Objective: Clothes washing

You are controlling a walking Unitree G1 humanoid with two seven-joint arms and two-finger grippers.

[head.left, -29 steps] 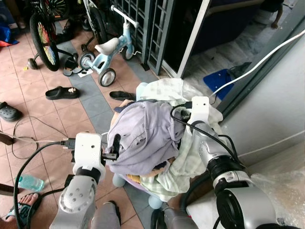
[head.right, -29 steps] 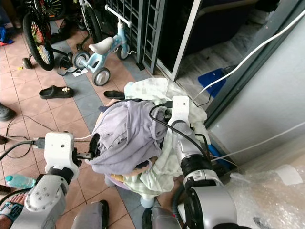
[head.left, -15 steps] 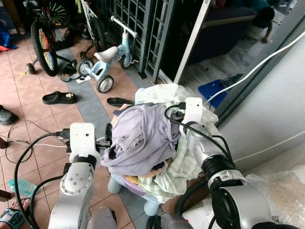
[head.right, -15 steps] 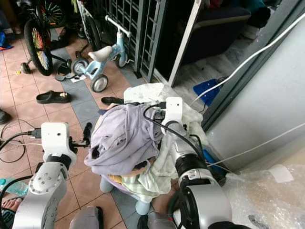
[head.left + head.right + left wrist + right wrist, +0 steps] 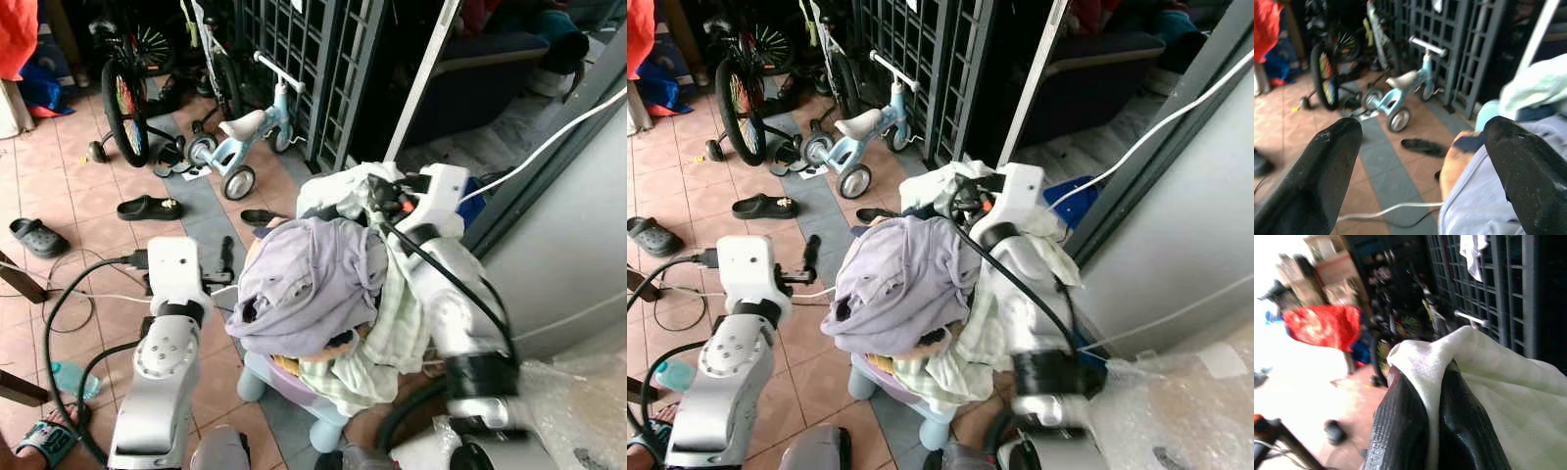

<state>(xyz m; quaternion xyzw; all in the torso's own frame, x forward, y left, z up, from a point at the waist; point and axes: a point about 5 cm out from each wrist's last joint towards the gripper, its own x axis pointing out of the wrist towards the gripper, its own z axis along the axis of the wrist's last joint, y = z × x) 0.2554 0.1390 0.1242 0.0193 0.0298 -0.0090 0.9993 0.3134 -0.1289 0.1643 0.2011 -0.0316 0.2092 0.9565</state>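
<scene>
Left eye view shows us a big soft heap of clothes on a small pale blue basket (image 5: 257,372) with round feet. On top lies a lilac shirt (image 5: 309,284), thin and wrinkled. Under it and toward 3 o'clock hangs a pale green cloth (image 5: 392,333) with faint checks. We count two large pieces, and some smaller bits peek out below that we cannot tell apart.

Our right gripper (image 5: 1435,401) is at the back of the heap, at about 1 o'clock from the shirt. Its two ribbed black fingers (image 5: 1400,426) are pressed together and pinch a fold of the pale green cloth between them.

Our left gripper (image 5: 1420,161) hangs in the air at 9 o'clock from the heap, just beside the shirt and not touching it. Its two black fingers are spread wide with nothing between them.

On the floor of reddish and grey tiles we see one small blue tricycle (image 5: 240,132) with a white seat, two bigger bicycles (image 5: 122,93), two black sandals (image 5: 147,208) and one dark clog (image 5: 37,237). A white cable (image 5: 534,137) runs along the grey wall. We can read no writing anywhere.
</scene>
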